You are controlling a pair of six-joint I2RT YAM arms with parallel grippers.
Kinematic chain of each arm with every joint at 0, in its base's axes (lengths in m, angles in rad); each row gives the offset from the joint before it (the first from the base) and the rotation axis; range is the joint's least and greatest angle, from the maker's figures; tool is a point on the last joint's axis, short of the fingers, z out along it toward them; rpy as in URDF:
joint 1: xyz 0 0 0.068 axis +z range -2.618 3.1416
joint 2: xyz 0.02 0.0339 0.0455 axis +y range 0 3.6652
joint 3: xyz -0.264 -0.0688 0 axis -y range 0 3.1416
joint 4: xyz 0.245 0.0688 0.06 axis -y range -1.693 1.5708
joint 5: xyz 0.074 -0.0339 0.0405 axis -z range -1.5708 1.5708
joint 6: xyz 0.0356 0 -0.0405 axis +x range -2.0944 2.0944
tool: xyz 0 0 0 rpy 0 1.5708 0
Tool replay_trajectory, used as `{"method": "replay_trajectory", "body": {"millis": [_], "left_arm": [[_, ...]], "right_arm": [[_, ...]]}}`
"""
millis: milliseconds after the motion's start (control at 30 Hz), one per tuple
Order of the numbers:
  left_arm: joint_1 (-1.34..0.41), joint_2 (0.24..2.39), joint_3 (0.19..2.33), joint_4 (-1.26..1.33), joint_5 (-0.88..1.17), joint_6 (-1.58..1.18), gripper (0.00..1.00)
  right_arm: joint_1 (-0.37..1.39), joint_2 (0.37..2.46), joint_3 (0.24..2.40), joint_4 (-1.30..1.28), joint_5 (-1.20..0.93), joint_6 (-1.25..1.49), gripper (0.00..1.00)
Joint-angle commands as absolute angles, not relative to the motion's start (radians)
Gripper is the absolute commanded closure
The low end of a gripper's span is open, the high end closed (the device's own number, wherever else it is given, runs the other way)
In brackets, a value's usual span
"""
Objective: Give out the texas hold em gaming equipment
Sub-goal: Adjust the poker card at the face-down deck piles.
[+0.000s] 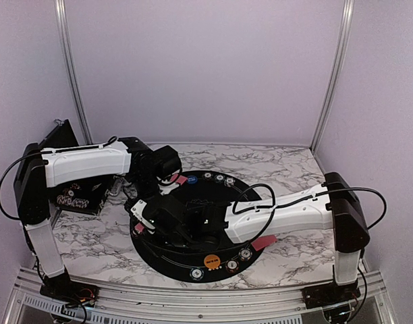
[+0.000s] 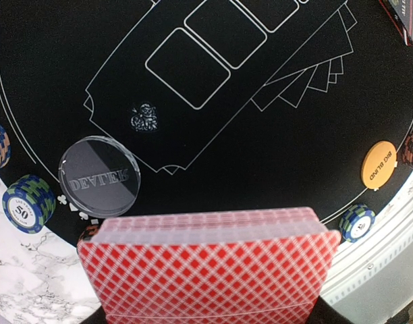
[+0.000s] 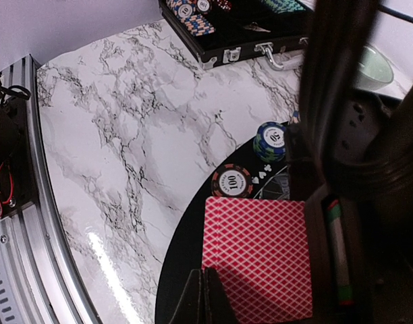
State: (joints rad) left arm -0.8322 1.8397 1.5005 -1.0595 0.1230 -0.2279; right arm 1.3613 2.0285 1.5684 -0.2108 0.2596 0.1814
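Observation:
My left gripper is shut on a deck of red-backed playing cards, which hangs above the round black mat; the deck hides its fingers in the left wrist view. Under it on the mat lie a clear dealer disc, an orange big-blind disc and striped chips. My right gripper is shut on the corner of a single red-backed card at the mat's left rim, next to a 100 chip and a blue-green chip.
An open black case with rows of chips stands on the marble at the left. A teal bowl sits beyond it. Another red card lies by the right arm, with chips along the mat's near rim.

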Motion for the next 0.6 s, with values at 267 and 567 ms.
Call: {"method": "replay_trajectory", "body": {"millis": [267,567], "left_arm": [[-0.829,1.829,1.502,-1.093,0.122,-0.222,0.42],[-0.827,1.826,1.500,-1.094,0.123,-0.220,0.42]], "right_arm": [[1.394,2.128,1.700,-0.275,0.382,0.155,1.00],[1.394,2.128,1.710,-0.298,0.479,0.177,1.00]]}}
